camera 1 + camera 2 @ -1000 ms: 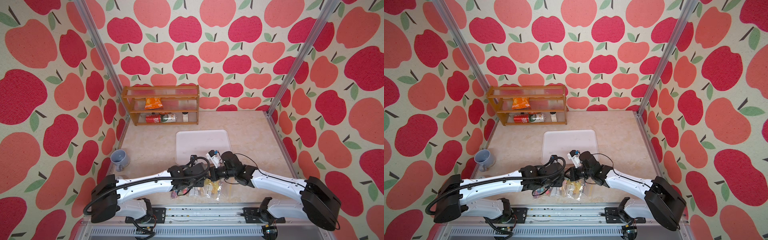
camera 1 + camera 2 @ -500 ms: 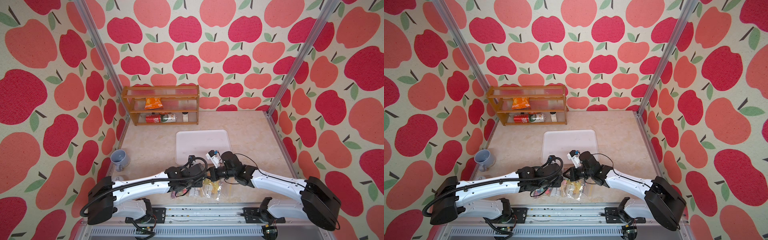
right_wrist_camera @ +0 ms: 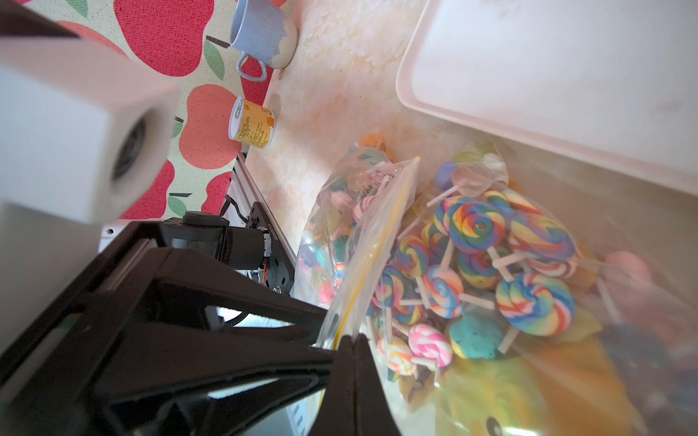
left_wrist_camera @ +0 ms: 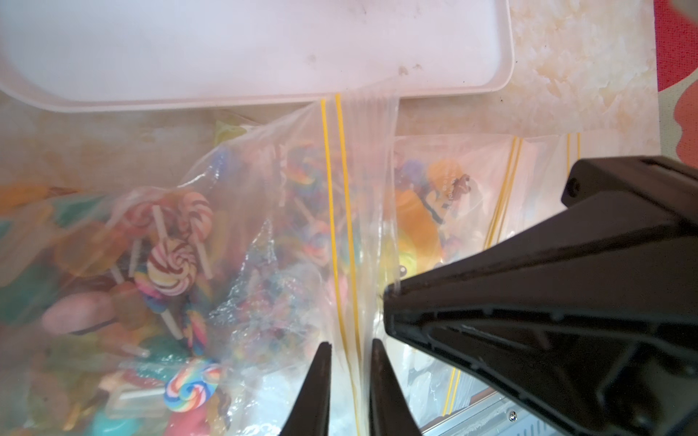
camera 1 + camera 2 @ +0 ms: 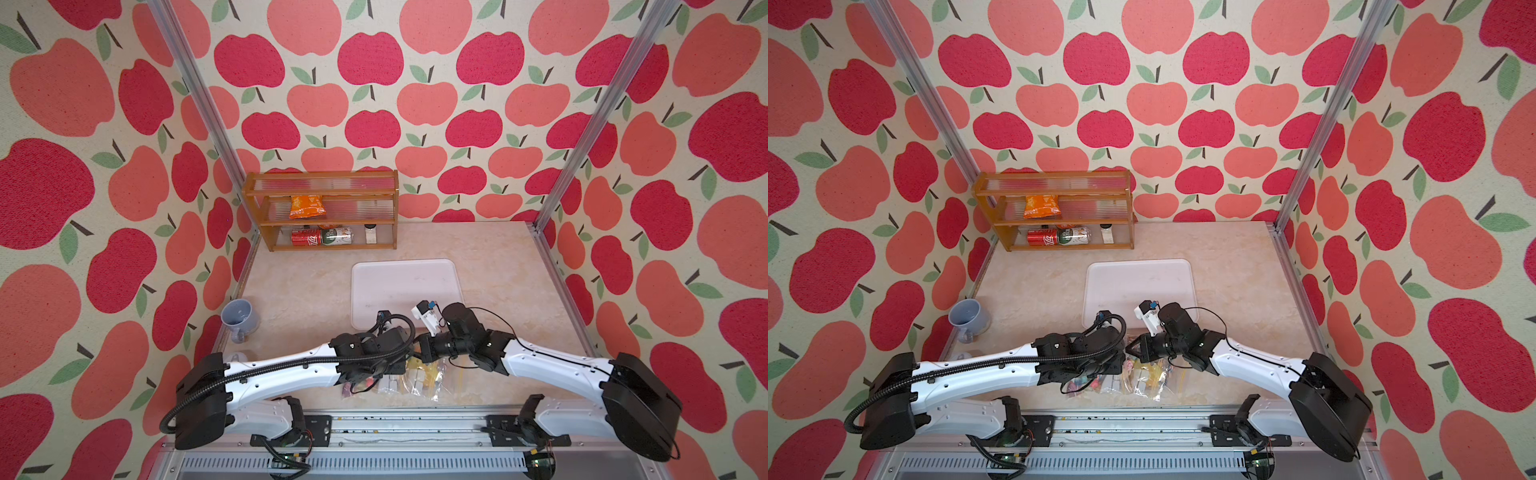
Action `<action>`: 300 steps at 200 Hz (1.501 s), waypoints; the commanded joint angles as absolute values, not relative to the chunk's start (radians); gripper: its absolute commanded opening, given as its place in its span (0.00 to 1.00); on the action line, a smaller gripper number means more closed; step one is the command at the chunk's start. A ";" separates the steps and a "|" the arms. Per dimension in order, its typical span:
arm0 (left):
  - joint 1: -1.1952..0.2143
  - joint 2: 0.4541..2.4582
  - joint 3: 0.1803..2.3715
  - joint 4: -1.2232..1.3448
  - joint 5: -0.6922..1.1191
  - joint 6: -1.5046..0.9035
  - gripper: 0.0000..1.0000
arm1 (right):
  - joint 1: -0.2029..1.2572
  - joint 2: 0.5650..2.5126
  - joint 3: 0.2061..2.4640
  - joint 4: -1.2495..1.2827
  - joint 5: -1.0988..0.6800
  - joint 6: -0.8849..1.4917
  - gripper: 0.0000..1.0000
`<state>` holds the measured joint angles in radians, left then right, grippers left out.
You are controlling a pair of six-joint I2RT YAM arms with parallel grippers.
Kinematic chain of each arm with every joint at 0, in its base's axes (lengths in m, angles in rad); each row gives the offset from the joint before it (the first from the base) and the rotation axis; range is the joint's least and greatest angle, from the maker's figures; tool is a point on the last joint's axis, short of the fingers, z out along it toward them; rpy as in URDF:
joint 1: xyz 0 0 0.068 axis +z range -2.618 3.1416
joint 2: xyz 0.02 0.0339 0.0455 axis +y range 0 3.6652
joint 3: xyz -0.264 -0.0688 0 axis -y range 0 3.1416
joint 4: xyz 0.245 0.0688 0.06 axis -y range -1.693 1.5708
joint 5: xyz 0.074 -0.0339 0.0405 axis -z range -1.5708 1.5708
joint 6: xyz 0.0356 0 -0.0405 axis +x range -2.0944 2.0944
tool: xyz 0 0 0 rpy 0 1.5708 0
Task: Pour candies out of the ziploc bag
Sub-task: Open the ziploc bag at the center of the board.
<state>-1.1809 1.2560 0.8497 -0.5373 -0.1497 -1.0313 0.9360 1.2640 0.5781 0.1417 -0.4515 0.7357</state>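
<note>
Apple-patterned walls (image 5: 374, 62) are enclosing a pale marbled tabletop (image 5: 490, 257) on three sides, with aluminium posts (image 5: 201, 104) rising at its far corners and a wooden rack (image 5: 353, 208) standing by the far left one.

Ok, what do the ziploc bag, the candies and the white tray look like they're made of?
Ziploc bag: thin clear plastic film, glossy; it crinkles, glints and shows its contents.
Candies: matte opaque swirls with rolled seams, looking more like moulded clay than sugar, though that is uncertain.
Tray: smooth white plastic, probably rigid, slightly satin, with a rounded moulded rim.
</note>
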 commanded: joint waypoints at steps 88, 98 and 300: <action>-1.184 1.211 0.821 -0.575 -0.195 -1.043 0.00 | 0.942 1.243 0.595 0.114 -0.440 0.732 0.00; -1.184 1.206 0.818 -0.572 -0.195 -1.042 0.00 | 0.942 1.243 0.596 0.115 -0.442 0.732 0.00; -1.184 1.149 0.783 -0.516 -0.187 -1.035 0.00 | 0.957 1.352 0.620 0.280 -0.508 0.780 0.32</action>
